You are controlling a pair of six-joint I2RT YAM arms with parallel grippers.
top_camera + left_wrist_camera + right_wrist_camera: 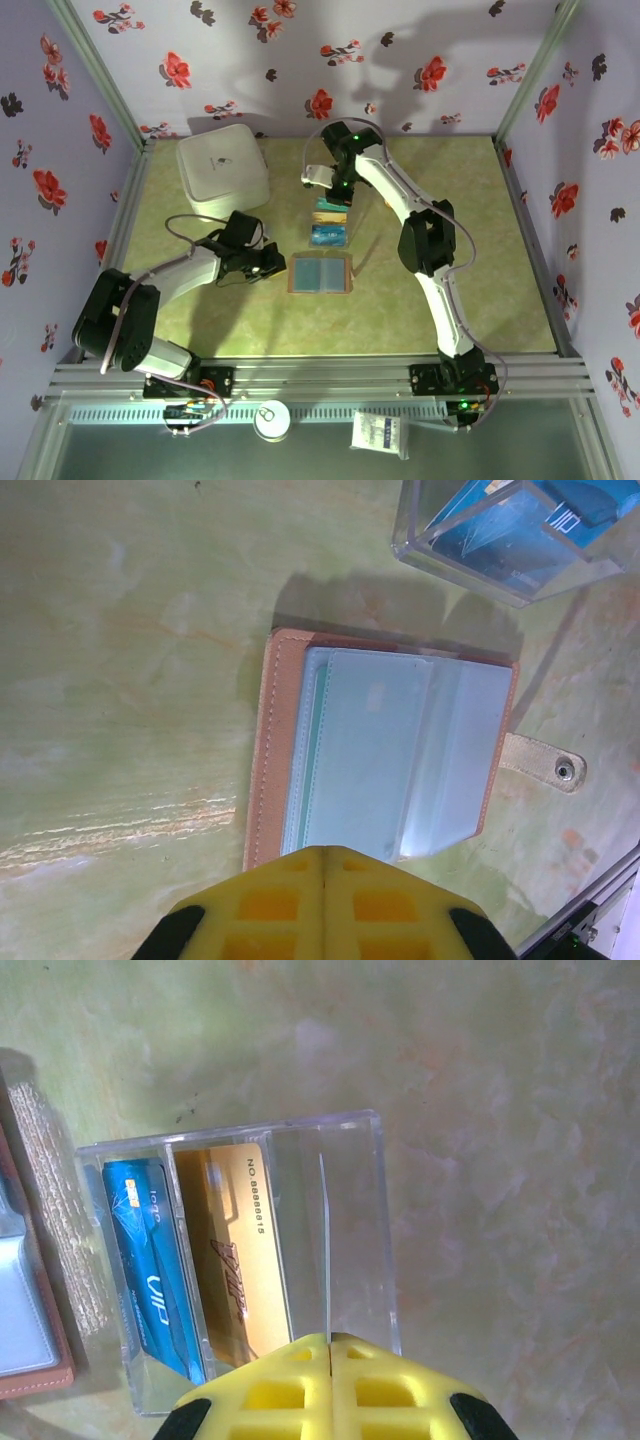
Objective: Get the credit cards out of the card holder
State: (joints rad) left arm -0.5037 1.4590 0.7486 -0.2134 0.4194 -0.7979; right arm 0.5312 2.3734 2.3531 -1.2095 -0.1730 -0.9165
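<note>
The tan card holder (320, 273) lies open on the table, its blue-grey pockets (385, 760) facing up, with a thin teal edge (318, 750) showing in the left pocket. My left gripper (325, 852) is shut, its tips just beside the holder's left edge, and nothing shows between its fingers. My right gripper (328, 1338) is shut on a thin card (323, 1250) seen edge-on, its colour unclear. It holds the card over the right-hand compartment of a clear plastic box (375, 1210). A blue card (150, 1260) and a gold card (235, 1250) stand in that box.
A big white square container (222, 167) sits at the back left. The clear box (330, 225) stands just behind the holder. The holder's strap with a snap (545, 763) sticks out on one side. Flowered walls close in the table on three sides.
</note>
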